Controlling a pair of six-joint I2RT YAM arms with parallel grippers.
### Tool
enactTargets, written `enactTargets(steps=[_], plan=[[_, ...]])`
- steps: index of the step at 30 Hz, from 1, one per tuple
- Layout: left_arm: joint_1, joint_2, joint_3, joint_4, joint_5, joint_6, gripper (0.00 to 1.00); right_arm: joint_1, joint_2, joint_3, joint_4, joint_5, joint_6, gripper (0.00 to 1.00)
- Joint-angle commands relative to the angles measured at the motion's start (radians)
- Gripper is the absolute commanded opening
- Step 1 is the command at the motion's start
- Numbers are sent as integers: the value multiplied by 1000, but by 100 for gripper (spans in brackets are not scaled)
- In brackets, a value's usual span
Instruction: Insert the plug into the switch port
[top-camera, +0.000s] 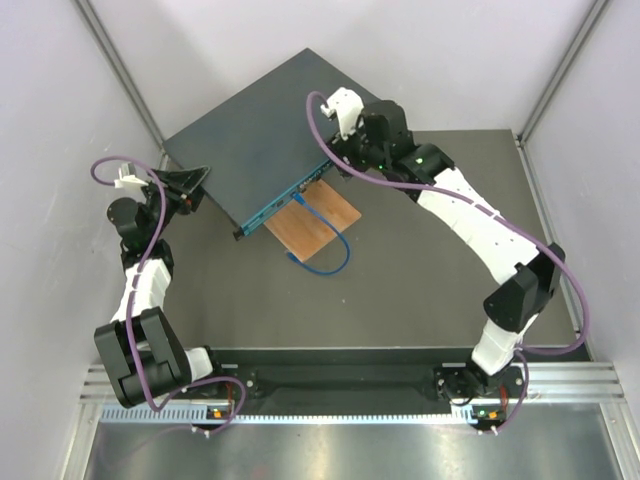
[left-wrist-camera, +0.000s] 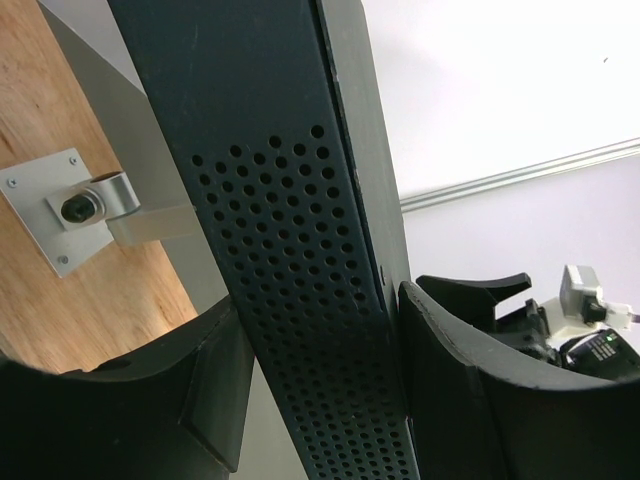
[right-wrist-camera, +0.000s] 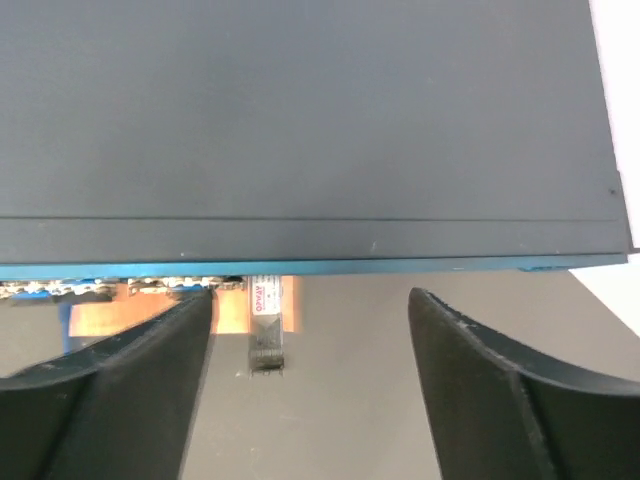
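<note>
The switch (top-camera: 262, 130) is a large dark blue-teal box lying at an angle, its lighter teal port face (top-camera: 285, 200) turned toward the wooden board. My left gripper (top-camera: 190, 186) is shut on the switch's left corner; in the left wrist view the perforated side (left-wrist-camera: 300, 280) sits between the jaws of my left gripper (left-wrist-camera: 320, 300). My right gripper (top-camera: 340, 150) hovers over the right end of the port face, open and empty (right-wrist-camera: 310, 295). A small grey plug (right-wrist-camera: 266, 325) with a white label sticks out of the teal face between the open fingers, touching neither.
A small brown wooden board (top-camera: 315, 220) lies on the table, well below the port face, with a blue cable (top-camera: 330, 262) looping over it from the face. A metal bracket (left-wrist-camera: 70, 205) shows on wood in the left wrist view. Walls and frame posts stand close on both sides.
</note>
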Motion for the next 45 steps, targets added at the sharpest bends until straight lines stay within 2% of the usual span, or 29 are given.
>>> enactTargets(steps=[1,6,13,17,20,21,23,24,26,27,29,32,37,45], plan=[[-79,-5,5,-12,84,145,0,37,-76,-27,79,-255,44,82],[-81,-5,14,-22,86,153,0,-26,-129,-85,6,-343,39,87],[-79,-3,20,-26,86,156,0,-77,-189,-154,-105,-341,-7,87],[-79,-8,25,-34,86,168,0,-126,-221,-208,-102,-328,0,83],[-79,-5,25,-42,86,173,0,-158,-217,-220,-100,-324,7,75],[-81,-5,25,-42,86,173,0,-166,-206,-219,-93,-324,13,67],[-79,0,25,-42,84,174,0,-166,-180,-207,-88,-327,19,60],[-79,0,25,-40,84,174,0,-166,-171,-193,-71,-322,35,48],[-79,-2,27,-40,81,174,0,-166,-137,-171,-60,-318,52,38],[-79,-2,28,-40,81,176,0,-166,-126,-152,-44,-322,68,28],[-81,-2,28,-40,84,176,0,-166,-96,-119,-36,-334,81,17],[-79,-3,31,-43,86,176,0,-166,-59,-84,-42,-338,98,7],[-81,-2,33,-42,83,180,0,-161,-24,-29,-51,-350,112,0],[-79,1,30,-38,80,176,0,-123,-1,20,-74,-368,105,0]])
